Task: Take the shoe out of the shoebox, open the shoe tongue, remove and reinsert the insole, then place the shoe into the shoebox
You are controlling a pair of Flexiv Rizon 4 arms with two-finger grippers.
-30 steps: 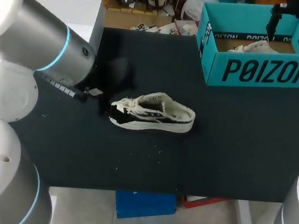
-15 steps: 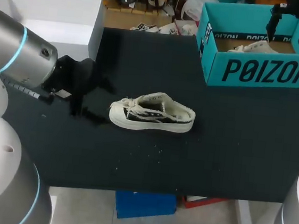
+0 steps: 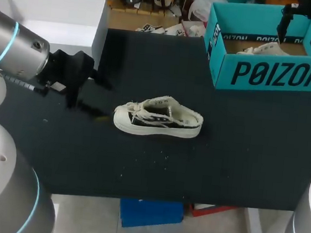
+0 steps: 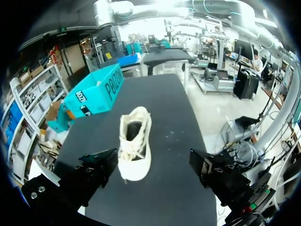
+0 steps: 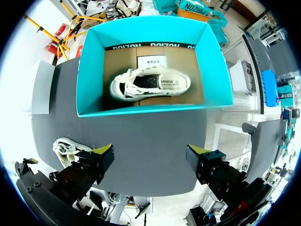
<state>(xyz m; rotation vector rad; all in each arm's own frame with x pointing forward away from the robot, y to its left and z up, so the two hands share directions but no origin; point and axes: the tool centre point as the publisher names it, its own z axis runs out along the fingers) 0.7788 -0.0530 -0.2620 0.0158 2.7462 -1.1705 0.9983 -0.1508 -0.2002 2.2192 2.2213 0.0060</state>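
Left arm: the left gripper (image 3: 88, 93) is hanging well above the black table (image 3: 240, 153), to the left of the toe of the cream low-top shoe (image 3: 158, 117); its jaws are standing wide apart and gripping nothing. In the left wrist view the shoe (image 4: 135, 146) is lying on its sole directly ahead of the left gripper (image 4: 153, 162), toe pointing toward me and heel pointing away; the toe is sitting in line with the gap between the fingers, nearer one of them, and I am seeing no contact.

Right arm: the right gripper (image 3: 302, 32) is hovering above the teal shoebox (image 3: 271, 78) at the table's far right; its jaws are also gaping wide and empty. In the right wrist view a second shoe (image 5: 150, 84) is resting on its sole on the floor of the shoebox (image 5: 150, 110), ahead of the right gripper (image 5: 150, 157) and well apart from its fingers.

Also showing: a white box (image 3: 54, 17) is sitting at the table's far left corner, behind the left arm.
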